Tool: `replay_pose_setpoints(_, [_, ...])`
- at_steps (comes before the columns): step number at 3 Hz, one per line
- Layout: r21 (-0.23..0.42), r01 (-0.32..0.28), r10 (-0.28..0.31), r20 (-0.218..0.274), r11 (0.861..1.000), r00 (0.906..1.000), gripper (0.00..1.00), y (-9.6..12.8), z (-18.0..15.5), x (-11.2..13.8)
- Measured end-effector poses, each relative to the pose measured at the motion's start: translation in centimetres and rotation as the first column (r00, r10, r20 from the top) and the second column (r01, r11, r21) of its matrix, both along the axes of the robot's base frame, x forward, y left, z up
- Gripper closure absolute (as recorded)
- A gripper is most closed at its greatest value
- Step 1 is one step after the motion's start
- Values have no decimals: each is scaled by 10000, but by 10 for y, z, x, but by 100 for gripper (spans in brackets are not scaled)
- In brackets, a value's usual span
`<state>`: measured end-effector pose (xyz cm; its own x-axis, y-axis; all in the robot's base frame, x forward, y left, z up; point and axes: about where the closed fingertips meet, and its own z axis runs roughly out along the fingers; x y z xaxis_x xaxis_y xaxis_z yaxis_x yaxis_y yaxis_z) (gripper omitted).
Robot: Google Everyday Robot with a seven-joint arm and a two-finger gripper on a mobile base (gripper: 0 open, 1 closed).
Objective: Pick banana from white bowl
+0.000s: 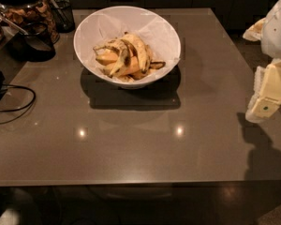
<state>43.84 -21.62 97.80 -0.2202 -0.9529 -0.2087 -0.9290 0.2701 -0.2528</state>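
Observation:
A large white bowl (82, 55) lined with crinkled white paper stands at the far middle of the brown table (131, 144). In it lies a pile of bananas. On top is the long curved pale-yellow banana (139, 50) with brown speckles. Deeper orange-yellow bananas (113, 59) lie beside and under it, and a small blackened piece (157, 64) lies at its right. My gripper (267, 100), cream and white, hangs at the right edge of the view, above the table's right side. It is well to the right of the bowl and holds nothing that I can see.
A dark glass jar (25, 8) with a black lid stands at the far left, with a black container (35, 43) and a mesh cup (63, 15) near it. A black cable (16, 104) loops on the table's left side. The front table edge is near.

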Motion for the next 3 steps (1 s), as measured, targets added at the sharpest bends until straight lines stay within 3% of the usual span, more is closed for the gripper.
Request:
replay_pose_setpoints(1, [-1,0,0,-1,10000,10000,0,0,0,0])
replay_pose_setpoints(2, [-367,98,-116,-476,9993,9988,0,21,3,18])
replay_pose_setpoints(3, [-833,63,-123,-719,9965,9973,0,57,8,51])
